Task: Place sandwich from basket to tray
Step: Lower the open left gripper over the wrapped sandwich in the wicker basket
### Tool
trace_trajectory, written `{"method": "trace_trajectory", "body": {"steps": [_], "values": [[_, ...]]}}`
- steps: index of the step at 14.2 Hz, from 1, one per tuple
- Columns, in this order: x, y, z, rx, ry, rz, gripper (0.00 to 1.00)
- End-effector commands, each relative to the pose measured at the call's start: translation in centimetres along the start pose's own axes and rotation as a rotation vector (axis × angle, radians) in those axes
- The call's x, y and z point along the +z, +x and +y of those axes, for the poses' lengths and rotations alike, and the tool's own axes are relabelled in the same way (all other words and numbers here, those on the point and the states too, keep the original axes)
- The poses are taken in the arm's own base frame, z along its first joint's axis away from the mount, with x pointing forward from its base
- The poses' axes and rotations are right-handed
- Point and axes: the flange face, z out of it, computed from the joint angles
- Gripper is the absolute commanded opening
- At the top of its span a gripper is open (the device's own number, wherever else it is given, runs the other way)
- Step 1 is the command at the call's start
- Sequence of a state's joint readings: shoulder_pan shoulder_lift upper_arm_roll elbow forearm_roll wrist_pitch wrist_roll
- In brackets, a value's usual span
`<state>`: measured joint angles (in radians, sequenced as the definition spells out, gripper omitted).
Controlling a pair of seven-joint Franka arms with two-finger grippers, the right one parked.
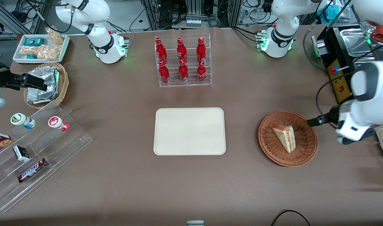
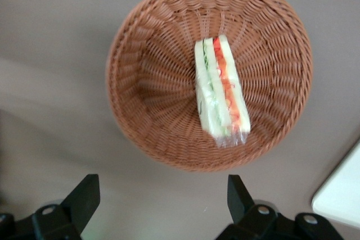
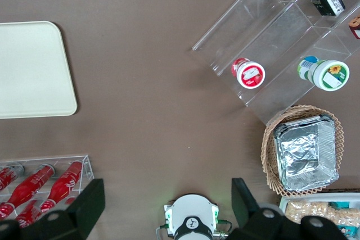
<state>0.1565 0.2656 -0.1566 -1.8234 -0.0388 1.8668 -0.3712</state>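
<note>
Table (image 1: 122,175): brown, carrying everything.
Sandwich (image 1: 285,137): lying in the basket (image 1: 270,147).
Tray (image 1: 189,131): beside the basket, well apart.
Pincer (image 2: 163,206): wide apart, holding nothing, above the table just beside the basket.

Only "SNICKERS" could be read, on the chocolate bar (image 1: 32,169) lying on the clear acrylic stand (image 1: 37,147).

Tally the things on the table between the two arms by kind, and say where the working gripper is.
Red bottles in the clear rack: 6
Tray: 1
Basket: 1
Sandwich in the basket: 1
Total: 9
Gripper: open, hanging above the table beside the basket.
</note>
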Motion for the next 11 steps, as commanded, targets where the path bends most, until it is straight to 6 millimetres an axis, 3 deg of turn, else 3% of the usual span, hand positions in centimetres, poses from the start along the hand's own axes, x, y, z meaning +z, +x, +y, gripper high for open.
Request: {"method": "trace_trajectory", "body": {"steps": [1,6,11], "values": [[4.7,-2.0,0.9,-0.062,-0.039,0.050,1.00],[8.0,-1.8,2.5,-0.112,-0.084,0.044,1.00],[10.6,-1.2,2.7,-0.119,-0.087,0.036,1.00]]}}
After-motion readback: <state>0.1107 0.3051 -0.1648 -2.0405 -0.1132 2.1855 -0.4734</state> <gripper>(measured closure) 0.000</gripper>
